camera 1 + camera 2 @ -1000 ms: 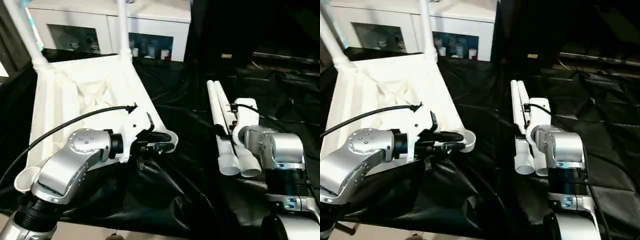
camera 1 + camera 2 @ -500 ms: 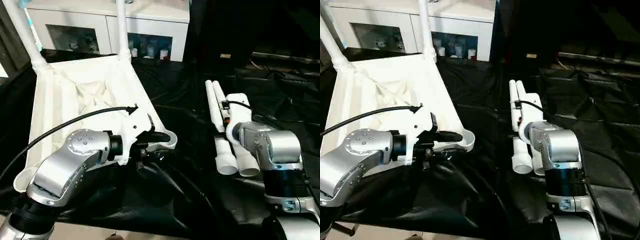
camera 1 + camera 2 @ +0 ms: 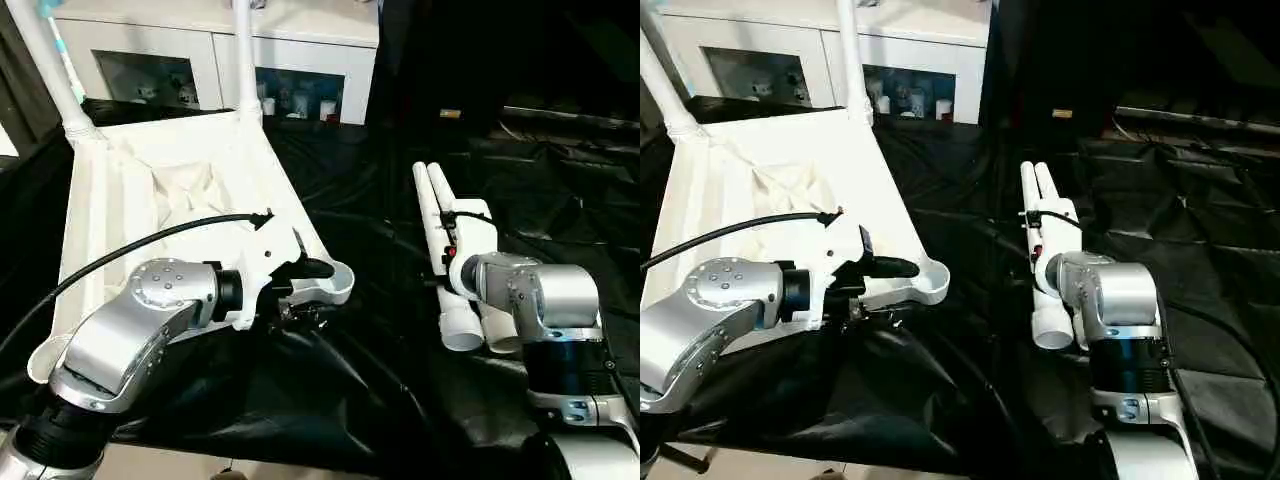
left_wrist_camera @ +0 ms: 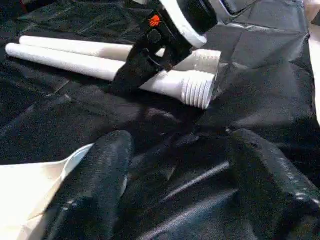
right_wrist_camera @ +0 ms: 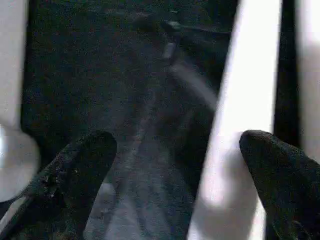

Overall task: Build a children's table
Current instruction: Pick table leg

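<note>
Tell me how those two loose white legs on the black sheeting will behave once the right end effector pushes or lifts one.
The two loose legs are smooth round tubes lying side by side, so a sideways nudge would probably roll them. They look like stiff, hollow plastic, likely light for their length. The black sheeting beneath is wrinkled and glossy, so a leg may slide or catch unevenly.

The white tabletop (image 3: pixel 180 190) lies upside down on the desk (image 3: pixel 380 230), ribbed underside up, its near round corner socket (image 3: pixel 335 280) beside the left tool (image 3: pixel 310 285). Two white legs (image 3: pixel 240 60) stand upright in its far sockets. Two more legs (image 3: pixel 445 250) lie side by side under the right tool (image 5: pixel 175 180), threaded ends (image 4: pixel 197 90) nearest.
</note>
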Controlling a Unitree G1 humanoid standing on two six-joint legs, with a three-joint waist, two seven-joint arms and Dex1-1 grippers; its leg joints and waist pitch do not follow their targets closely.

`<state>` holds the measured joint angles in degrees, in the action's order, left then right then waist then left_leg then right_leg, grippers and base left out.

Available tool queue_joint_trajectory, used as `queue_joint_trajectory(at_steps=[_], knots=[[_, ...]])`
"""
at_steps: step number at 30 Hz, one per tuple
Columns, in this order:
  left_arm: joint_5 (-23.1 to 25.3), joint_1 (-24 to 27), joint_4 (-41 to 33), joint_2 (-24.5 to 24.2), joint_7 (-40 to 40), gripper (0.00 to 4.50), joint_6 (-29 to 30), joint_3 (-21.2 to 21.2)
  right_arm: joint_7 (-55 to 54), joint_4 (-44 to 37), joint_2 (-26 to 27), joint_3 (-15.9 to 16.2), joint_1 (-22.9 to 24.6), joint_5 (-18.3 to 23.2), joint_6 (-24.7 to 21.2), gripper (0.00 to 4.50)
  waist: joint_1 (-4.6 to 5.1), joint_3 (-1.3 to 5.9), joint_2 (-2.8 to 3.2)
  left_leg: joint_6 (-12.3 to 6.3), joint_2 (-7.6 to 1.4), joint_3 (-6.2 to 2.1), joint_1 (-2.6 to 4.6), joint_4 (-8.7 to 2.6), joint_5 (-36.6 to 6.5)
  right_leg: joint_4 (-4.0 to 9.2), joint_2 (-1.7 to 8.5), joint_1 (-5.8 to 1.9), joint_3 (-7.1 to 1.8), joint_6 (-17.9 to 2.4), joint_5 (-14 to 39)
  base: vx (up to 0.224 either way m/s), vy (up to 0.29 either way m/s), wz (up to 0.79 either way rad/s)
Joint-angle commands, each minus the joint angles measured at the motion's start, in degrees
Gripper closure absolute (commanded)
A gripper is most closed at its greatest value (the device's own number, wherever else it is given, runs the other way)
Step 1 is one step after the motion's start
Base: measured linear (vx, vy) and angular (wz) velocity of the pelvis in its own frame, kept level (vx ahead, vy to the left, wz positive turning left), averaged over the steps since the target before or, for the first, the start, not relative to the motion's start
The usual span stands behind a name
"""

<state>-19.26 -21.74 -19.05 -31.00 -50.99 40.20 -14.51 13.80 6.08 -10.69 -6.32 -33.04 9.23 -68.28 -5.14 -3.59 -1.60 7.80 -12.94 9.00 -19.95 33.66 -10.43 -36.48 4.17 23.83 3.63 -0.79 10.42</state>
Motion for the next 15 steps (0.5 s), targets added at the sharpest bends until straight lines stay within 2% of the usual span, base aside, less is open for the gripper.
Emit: queue_joint_trajectory(at_steps=[1,5,6,11,15], knots=[[0.02,-0.02,-1.04,-0.55,-0.05,0.5,0.39,-0.63,2.1,-1.55,0.44,0.65,0.45,2.1,-1.5,0.0,-0.18,4.17,0.53,2.52,0.95,0.97,-0.26,-3.6,-7.26,4.07,2.05,-3.71,-2.36,-7.05,9.69,0.0,0.0,0.0],[0.13,0.07,-1.17,-0.74,0.01,0.31,0.26,-0.62,3.37,-3.6,0.54,1.46,0.72,2.96,-1.58,0.0,-0.2,4.2,0.54,2.55,0.9,0.94,-0.29,-3.58,-6.81,4.0,2.07,-3.72,-2.35,-7.31,9.04,0.0,0.0,0.0],[0.09,0.09,-1.26,-0.78,0.03,0.09,0.3,-0.59,2.73,-3.3,0.59,1.16,0.53,2.54,-1.18,0.0,-0.2,4.19,0.54,2.62,0.89,0.95,-0.29,-3.59,-6.72,3.99,2.05,-3.71,-2.37,-7.3,9.07,0.0,0.0,0.0],[-0.06,0.27,-1.49,-1.05,-0.01,0.09,0.37,-0.56,-2.85,-0.39,1.34,-2.43,-1.32,0.13,3.94,0.0,-0.26,4.22,0.42,3.24,1.02,1.08,-0.27,-3.55,-6.57,4.02,2.07,-3.59,-2.42,-6.96,9.91,0.0,0.0,0.0],[-0.12,0.2,-1.45,-1.08,-0.05,0.09,0.48,-0.71,-5.32,2.48,1.66,-4.02,-2.02,-0.39,4.07,0.0,-0.18,4.22,0.41,3.32,1.13,1.08,-0.29,-3.5,-6.53,3.96,1.98,-3.62,-2.39,-6.55,10.08,0.0,0.0,0.0]])
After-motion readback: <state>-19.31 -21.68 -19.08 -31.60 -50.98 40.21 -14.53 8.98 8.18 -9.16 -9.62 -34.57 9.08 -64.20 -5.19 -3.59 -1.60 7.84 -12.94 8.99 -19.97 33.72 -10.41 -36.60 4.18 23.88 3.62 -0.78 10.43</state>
